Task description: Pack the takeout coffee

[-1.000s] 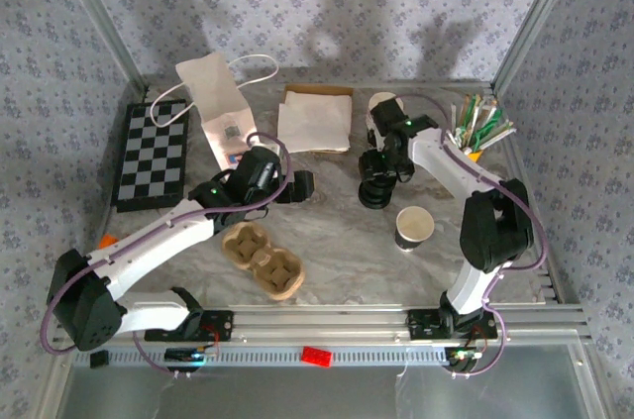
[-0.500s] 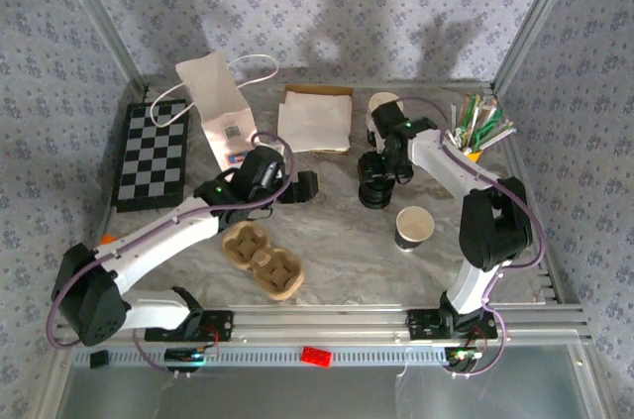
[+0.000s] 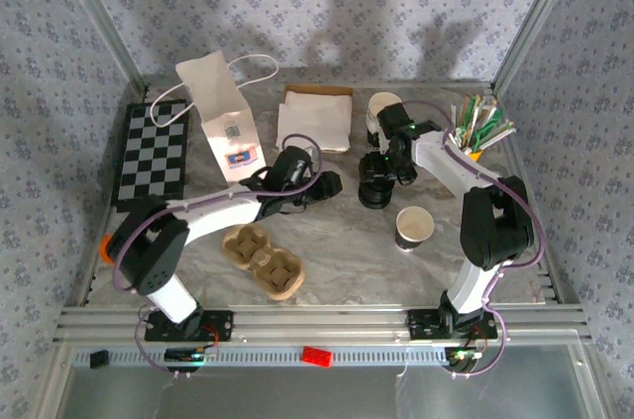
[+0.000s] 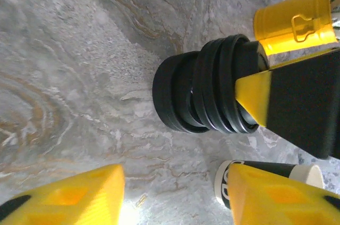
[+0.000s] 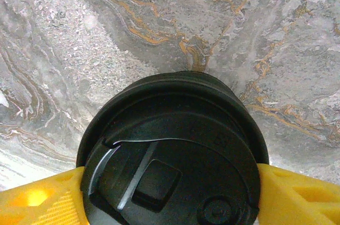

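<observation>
The takeout coffee cup [image 3: 414, 228] stands lidless on the marble table, cream inside with a black band; the left wrist view has it [image 4: 225, 178] at the bottom, partly behind a finger. A stack of black lids [image 3: 373, 191] [image 4: 204, 93] stands just left of it. My right gripper [image 3: 379, 169] [image 5: 170, 198] sits on top of the stack, its yellow fingers [image 5: 300, 196] pressed against both sides of the top lid [image 5: 170, 145]. My left gripper [image 3: 335, 184] [image 4: 172, 198] hovers low to the left of the stack, jaws apart with bare table between them.
A white paper bag [image 3: 220, 112] stands at the back left beside a chessboard [image 3: 149, 152]. Napkins [image 3: 315, 122], a stack of lidless cups [image 3: 382, 107] and a yellow bucket of stirrers [image 3: 477, 130] [image 4: 295, 20] line the back. A pulp cup carrier [image 3: 263, 261] lies at the front.
My left arm has swung right across the table toward the lid stack, and its jaws have narrowed. The right arm has stayed on the stack.
</observation>
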